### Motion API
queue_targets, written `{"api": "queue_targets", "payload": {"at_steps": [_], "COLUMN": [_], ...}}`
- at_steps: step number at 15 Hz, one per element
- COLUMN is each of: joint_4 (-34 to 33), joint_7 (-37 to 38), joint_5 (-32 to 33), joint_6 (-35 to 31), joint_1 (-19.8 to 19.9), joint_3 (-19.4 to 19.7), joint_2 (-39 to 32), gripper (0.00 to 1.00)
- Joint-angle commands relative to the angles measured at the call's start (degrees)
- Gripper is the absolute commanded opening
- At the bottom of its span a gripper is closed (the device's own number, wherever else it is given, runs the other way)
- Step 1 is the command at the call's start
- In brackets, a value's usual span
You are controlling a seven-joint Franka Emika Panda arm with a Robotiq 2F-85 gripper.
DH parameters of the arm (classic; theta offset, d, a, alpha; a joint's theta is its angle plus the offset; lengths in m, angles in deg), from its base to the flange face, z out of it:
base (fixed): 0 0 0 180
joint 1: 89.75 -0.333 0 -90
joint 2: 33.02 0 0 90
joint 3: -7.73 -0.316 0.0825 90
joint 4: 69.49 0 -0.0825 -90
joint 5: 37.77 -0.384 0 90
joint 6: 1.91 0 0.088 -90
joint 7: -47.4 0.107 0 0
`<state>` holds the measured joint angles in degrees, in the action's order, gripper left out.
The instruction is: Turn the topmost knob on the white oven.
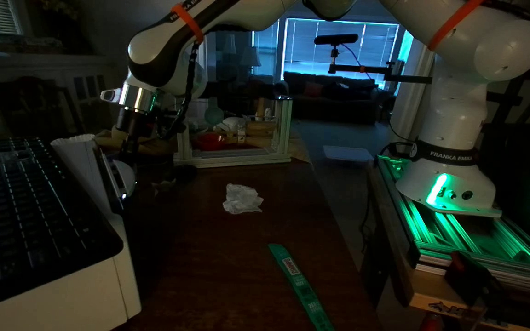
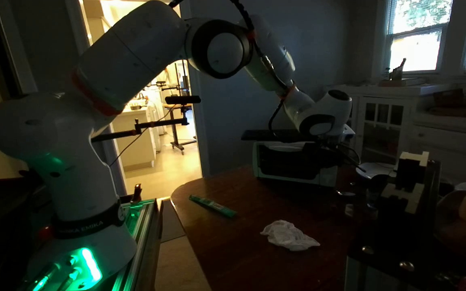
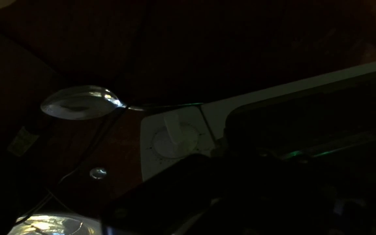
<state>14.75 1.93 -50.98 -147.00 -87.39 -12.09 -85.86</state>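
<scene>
The white oven [image 2: 261, 163] stands at the table's far end in an exterior view, with a dark glass front. Its pale side [image 1: 72, 299] and black ribbed top [image 1: 25, 220] fill the left of an exterior view. In the wrist view its white panel [image 3: 150, 160] carries a round white knob [image 3: 175, 140] with dial marks. The rest of the panel, and any other knob there, is hidden behind my dark gripper [image 3: 207, 173]. In both exterior views my gripper [image 1: 129, 145] [image 2: 332, 147] points down at the oven's front corner. The picture is too dark to show whether its fingers touch anything.
A spoon [image 3: 82, 102] and a shiny rounded object [image 3: 54, 225] lie near the panel. A crumpled white cloth or paper [image 1: 242, 198] and a green strip packet [image 1: 299, 285] lie on the table [image 1: 228, 257]. A white-framed case [image 1: 233, 159] stands behind.
</scene>
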Motion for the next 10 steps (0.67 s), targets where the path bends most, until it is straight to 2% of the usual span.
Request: {"api": "queue_targets", "payload": {"at_steps": [1, 5, 10], "joint_4": [1.0, 2.3, 0.6], "joint_7": [0.6, 0.7, 5.3], "joint_5": [0.8, -0.6, -0.3], "joint_6": [3.1, 7.7, 6.3], "joint_1": [1.2, 2.8, 1.5], "joint_3": [-0.5, -0.9, 1.8], "joint_2": [2.2, 6.8, 7.8], "gripper": [0.0, 0.0, 0.0]}}
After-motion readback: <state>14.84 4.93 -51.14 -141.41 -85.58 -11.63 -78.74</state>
